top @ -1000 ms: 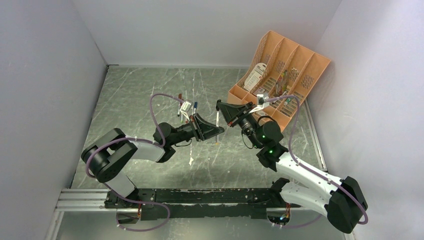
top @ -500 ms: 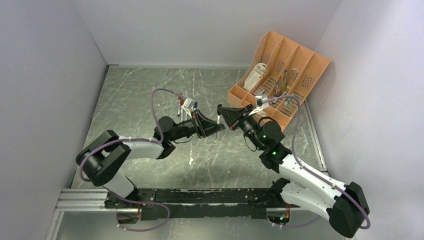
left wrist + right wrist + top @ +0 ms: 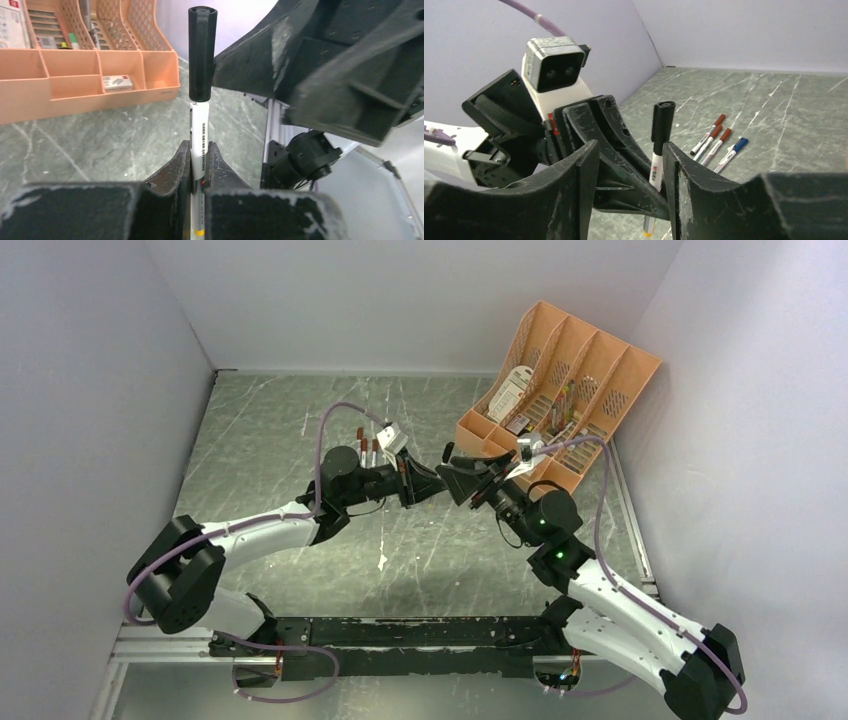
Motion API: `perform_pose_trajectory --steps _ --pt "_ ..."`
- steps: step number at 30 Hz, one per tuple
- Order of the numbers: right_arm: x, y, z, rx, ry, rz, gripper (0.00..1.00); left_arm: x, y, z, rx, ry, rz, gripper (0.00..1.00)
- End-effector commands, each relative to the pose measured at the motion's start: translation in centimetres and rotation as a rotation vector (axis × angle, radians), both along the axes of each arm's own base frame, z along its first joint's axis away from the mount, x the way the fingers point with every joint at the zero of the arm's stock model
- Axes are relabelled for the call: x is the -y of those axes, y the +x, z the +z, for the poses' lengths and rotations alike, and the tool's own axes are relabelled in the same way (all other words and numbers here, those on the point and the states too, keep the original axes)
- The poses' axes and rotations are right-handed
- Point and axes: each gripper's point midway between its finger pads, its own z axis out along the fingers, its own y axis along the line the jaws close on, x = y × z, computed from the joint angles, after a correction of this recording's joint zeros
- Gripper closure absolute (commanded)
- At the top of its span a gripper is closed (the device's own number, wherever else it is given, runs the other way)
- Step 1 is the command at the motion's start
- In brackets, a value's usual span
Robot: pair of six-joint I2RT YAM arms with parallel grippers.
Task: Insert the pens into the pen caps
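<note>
The left arm [image 3: 260, 530] lies low and long. It goes from its base at the near left out to the middle of the green table [image 3: 280, 440], and its hand points to the right. The right arm [image 3: 610, 595] comes up from the near right, bends, and points its hand to the left. The two hands meet nose to nose above the table.

The left gripper [image 3: 200, 162] is squeezed tight on a white pen [image 3: 200, 130]. The pen stands straight up between its fingers, with a black cap [image 3: 201, 55] sitting on its top end.

The right gripper [image 3: 630, 150] has its fingers spread wide, one on each side of the pen. The pen is very close to one finger, but I cannot tell if they touch.

Four capped pens [image 3: 714, 137] lie side by side on the table farther back. The orange tray [image 3: 75, 95] stands in the far right corner.
</note>
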Motion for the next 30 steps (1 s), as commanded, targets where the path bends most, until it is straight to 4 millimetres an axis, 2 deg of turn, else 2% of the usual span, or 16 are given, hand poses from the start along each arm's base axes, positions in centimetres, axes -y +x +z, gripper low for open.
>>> perform_pose_trajectory --steps 1,8,14,17,20,22,24,30 --pt "0.2 -0.8 1.0 0.038 -0.033 0.012 0.49 -0.6 1.0 -0.7 0.086 0.101 0.039 0.93" --pt "0.6 0.9 1.4 0.002 -0.053 -0.065 0.48 -0.9 0.7 -0.7 0.162 0.134 0.023 0.93" --pt "-0.2 1.8 0.9 -0.051 -0.058 -0.066 0.49 -1.4 -0.1 0.5 0.216 0.107 0.023 0.93" --pt "-0.6 1.7 1.0 -0.052 -0.06 -0.044 0.55 -1.4 -0.1 0.9 0.23 0.107 0.025 0.93" --pt "-0.8 1.6 1.0 -0.046 -0.058 -0.029 0.68 -1.4 -0.3 0.9 0.233 0.108 0.02 0.93" --pt "-0.9 1.2 1.4 -0.025 -0.036 -0.012 0.71 -1.3 -0.2 0.7 0.23 0.11 0.019 0.93" --pt "-1.0 0.9 1.7 -0.009 -0.019 0.002 0.71 -1.2 -0.2 0.5 0.226 0.115 0.017 0.93" --pt "-1.1 0.9 2.2 0.002 -0.017 0.006 0.57 -0.9 -0.4 0.0 0.214 0.122 0.007 0.93"
